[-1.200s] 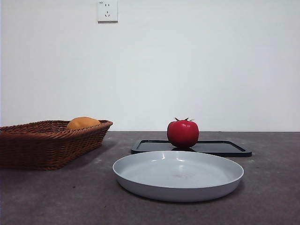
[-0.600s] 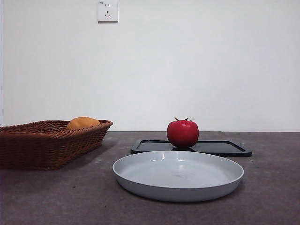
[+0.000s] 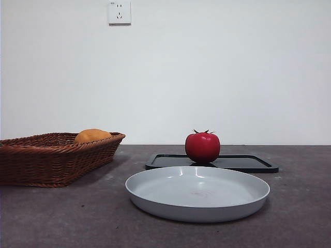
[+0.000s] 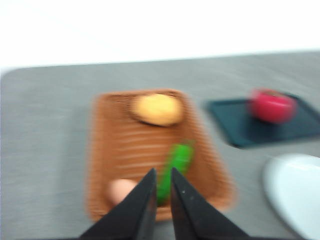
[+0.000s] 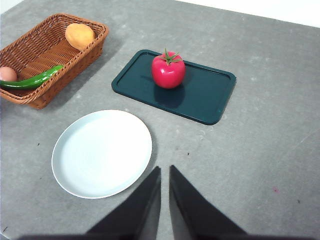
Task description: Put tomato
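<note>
The red tomato (image 3: 202, 146) with a green stem stands on a dark rectangular tray (image 3: 243, 163) behind the grey plate (image 3: 197, 192). It also shows in the right wrist view (image 5: 168, 69) and, blurred, in the left wrist view (image 4: 272, 104). My right gripper (image 5: 164, 177) is shut and empty, high above the table, well short of the tomato. My left gripper (image 4: 161, 180) is shut and empty, short of the wicker basket (image 4: 150, 150). Neither gripper shows in the front view.
The wicker basket (image 3: 51, 157) at the left holds an orange-yellow fruit (image 3: 92, 136), a green pepper (image 5: 31, 80) and a pale pink item (image 5: 7, 73). The empty plate (image 5: 102, 152) lies in front of the tray (image 5: 175, 86). A wall socket (image 3: 119, 12) is behind.
Nothing on the table has moved; the front view shifts only by a pixel or two.
</note>
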{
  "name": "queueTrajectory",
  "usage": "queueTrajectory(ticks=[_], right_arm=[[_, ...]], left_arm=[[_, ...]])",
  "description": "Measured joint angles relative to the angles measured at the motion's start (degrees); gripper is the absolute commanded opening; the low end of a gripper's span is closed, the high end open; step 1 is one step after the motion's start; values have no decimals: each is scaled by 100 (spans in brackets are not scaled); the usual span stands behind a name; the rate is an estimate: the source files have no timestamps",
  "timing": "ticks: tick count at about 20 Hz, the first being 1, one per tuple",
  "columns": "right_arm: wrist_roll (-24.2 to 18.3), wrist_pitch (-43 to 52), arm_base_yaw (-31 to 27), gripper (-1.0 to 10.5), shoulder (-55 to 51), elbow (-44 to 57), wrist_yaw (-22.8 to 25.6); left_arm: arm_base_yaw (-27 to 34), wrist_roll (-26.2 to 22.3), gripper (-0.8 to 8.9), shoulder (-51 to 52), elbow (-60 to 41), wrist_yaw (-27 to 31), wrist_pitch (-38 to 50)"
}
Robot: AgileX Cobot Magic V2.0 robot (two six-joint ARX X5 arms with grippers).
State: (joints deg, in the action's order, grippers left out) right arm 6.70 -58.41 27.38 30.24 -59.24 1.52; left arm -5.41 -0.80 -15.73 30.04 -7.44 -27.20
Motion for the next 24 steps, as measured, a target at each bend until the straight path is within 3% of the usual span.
queueTrajectory(ticks=[3, 7, 18, 24], right_arm=[[0, 0, 0, 20, 2, 0, 0], [0, 0, 0, 20, 0, 0, 0], [0, 0, 0, 20, 0, 0, 0], [0, 0, 0, 20, 0, 0, 0]], left_arm=[[297, 63, 41, 612, -1408, 52, 1062], [299, 356, 41, 1241, -2511, 175, 1552], [299, 584, 41, 1552, -2820, 826, 1674], [299, 584, 41, 1550, -2820, 861, 1670]])
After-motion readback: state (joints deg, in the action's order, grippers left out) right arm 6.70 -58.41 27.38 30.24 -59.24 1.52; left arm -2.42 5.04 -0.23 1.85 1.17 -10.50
